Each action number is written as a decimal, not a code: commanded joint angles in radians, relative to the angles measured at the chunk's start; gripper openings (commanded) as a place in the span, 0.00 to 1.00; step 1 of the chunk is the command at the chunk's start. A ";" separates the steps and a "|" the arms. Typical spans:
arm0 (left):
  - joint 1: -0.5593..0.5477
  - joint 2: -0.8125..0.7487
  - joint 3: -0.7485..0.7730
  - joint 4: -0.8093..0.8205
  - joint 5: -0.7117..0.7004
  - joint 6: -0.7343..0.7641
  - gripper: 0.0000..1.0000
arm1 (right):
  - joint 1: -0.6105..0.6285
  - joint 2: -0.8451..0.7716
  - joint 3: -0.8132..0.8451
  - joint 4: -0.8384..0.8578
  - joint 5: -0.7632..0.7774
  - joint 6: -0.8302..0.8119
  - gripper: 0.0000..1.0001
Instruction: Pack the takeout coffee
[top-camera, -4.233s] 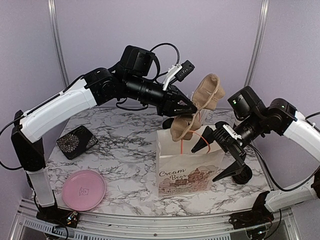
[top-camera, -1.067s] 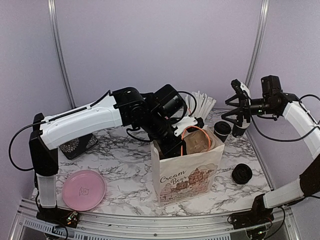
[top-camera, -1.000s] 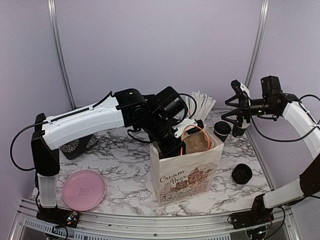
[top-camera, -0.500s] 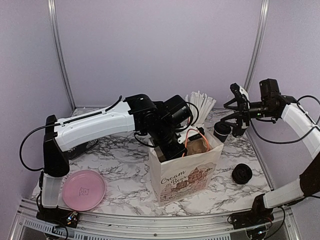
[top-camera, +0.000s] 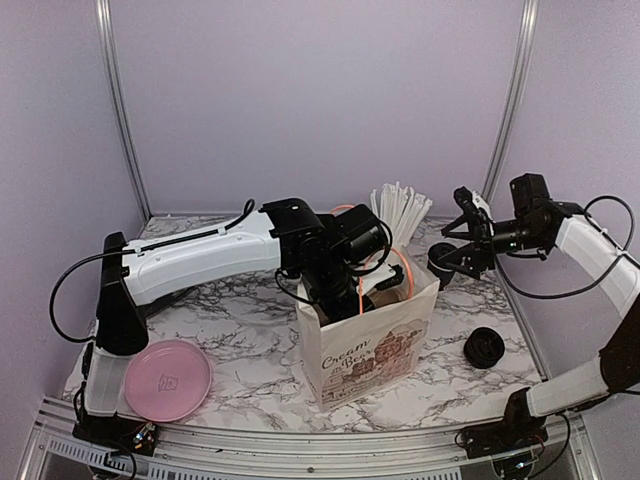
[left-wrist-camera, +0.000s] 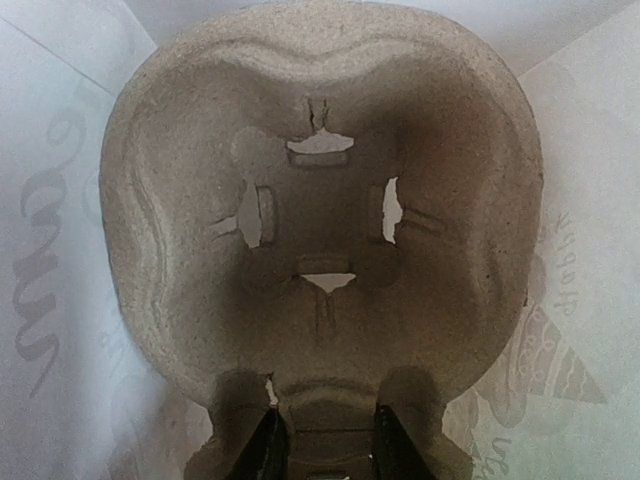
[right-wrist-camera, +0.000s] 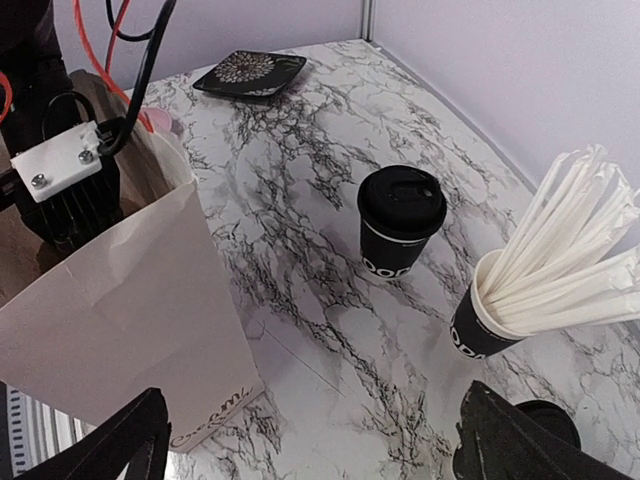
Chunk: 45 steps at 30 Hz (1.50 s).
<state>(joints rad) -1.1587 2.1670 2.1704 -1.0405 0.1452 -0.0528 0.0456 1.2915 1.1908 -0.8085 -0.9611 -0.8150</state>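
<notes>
On the marbled worktop (top-camera: 250, 330) stands one white paper bag (top-camera: 370, 345) with printed lettering, near the middle and towards the near edge. Inside it lies one moulded-pulp cup carrier (left-wrist-camera: 320, 200), grey-brown and rough. One round socket with four slits shows. The left gripper (left-wrist-camera: 320, 450) reaches down into the bag, its fingers (left-wrist-camera: 265, 445) clamped on the carrier's narrow middle.

One of the takeout coffees (right-wrist-camera: 401, 222), a black paper cup with a round black lid, stands upright outside the bag towards the far right corner. Near it is one black cup (right-wrist-camera: 478, 325) full of white straws (right-wrist-camera: 560, 240).

The right gripper (top-camera: 458, 250) hovers by that coffee, fingers wide apart and holding nothing.

There are two plates: a round pink plate (top-camera: 167, 378) at the near left corner and a dark, patterned square plate (right-wrist-camera: 250, 72) towards the left edge.
</notes>
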 joint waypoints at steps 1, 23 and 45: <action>-0.005 0.019 -0.003 -0.046 0.006 -0.039 0.24 | 0.065 -0.030 -0.042 -0.097 0.005 -0.122 0.98; -0.016 0.120 -0.010 -0.082 -0.030 -0.096 0.24 | 0.223 -0.131 -0.108 -0.328 -0.053 -0.398 0.98; -0.016 -0.053 0.176 -0.062 -0.065 -0.057 0.59 | 0.223 -0.083 -0.037 -0.361 -0.117 -0.378 0.99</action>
<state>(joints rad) -1.1706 2.2192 2.2696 -1.0943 0.0792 -0.1383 0.2592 1.1973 1.0988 -1.1461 -1.0382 -1.2041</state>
